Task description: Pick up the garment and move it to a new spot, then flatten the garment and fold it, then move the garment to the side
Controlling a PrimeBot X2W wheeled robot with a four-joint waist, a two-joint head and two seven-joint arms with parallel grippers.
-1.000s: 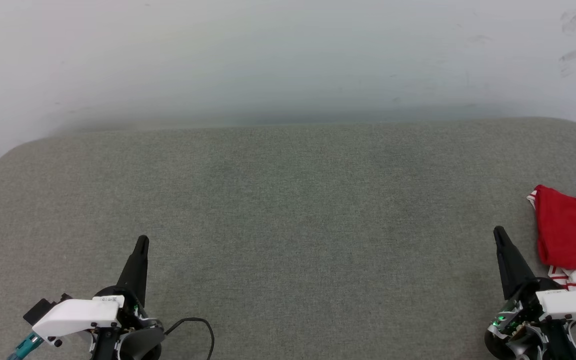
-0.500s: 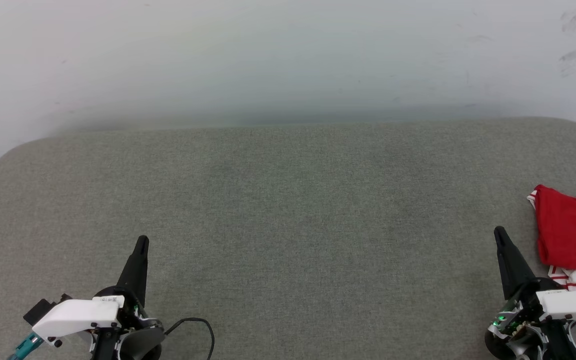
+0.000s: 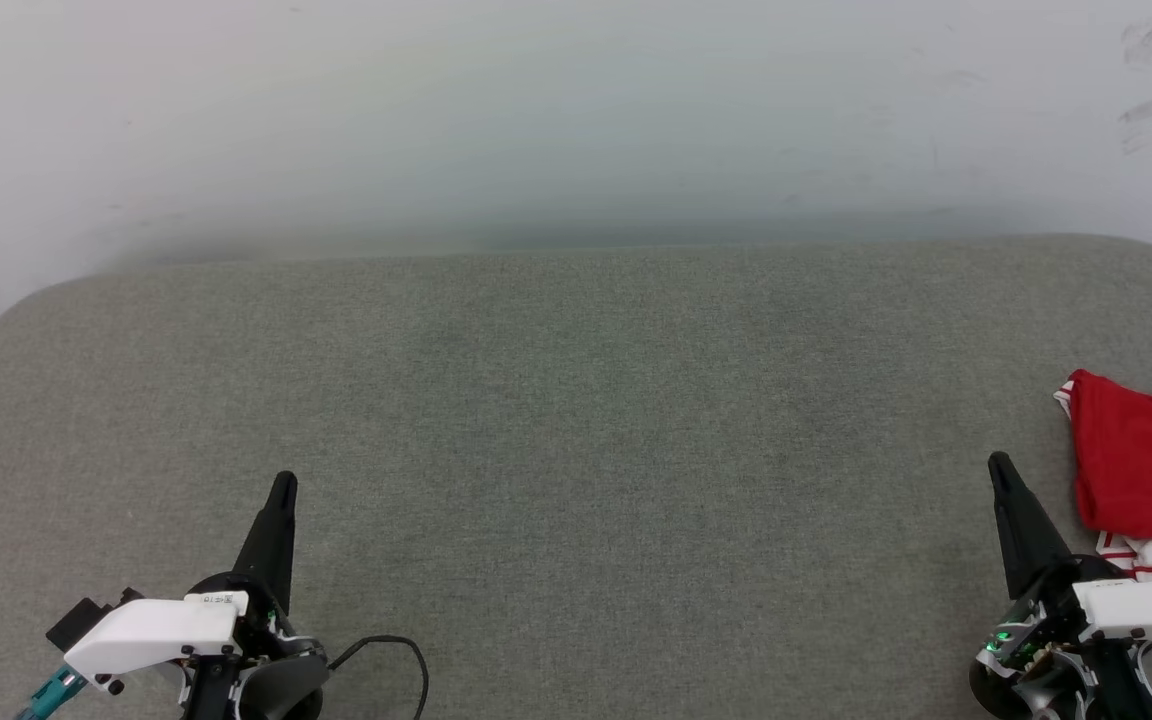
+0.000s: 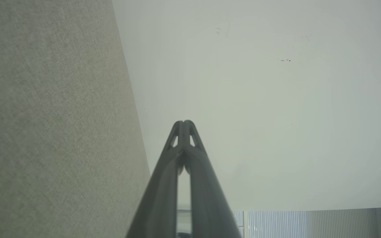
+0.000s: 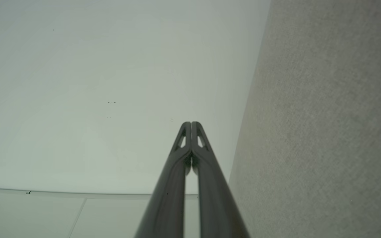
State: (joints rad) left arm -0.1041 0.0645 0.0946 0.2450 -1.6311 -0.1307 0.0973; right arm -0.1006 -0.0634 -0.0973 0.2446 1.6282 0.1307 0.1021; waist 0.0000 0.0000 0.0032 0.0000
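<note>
Though the left gripper [image 3: 282, 483] and right gripper [image 3: 998, 463] sit shut, empty, the red jersey [image 3: 1141, 465] looks soft, light. I'd pinch its near edge.

The garment [image 3: 1144, 470], red with striped white trim, lies folded at the cushion's right edge.

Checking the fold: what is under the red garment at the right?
The garment lies on the grey cushion. White, red-striped trim peeks from beneath its red layer; the rest underneath is covered.
</note>
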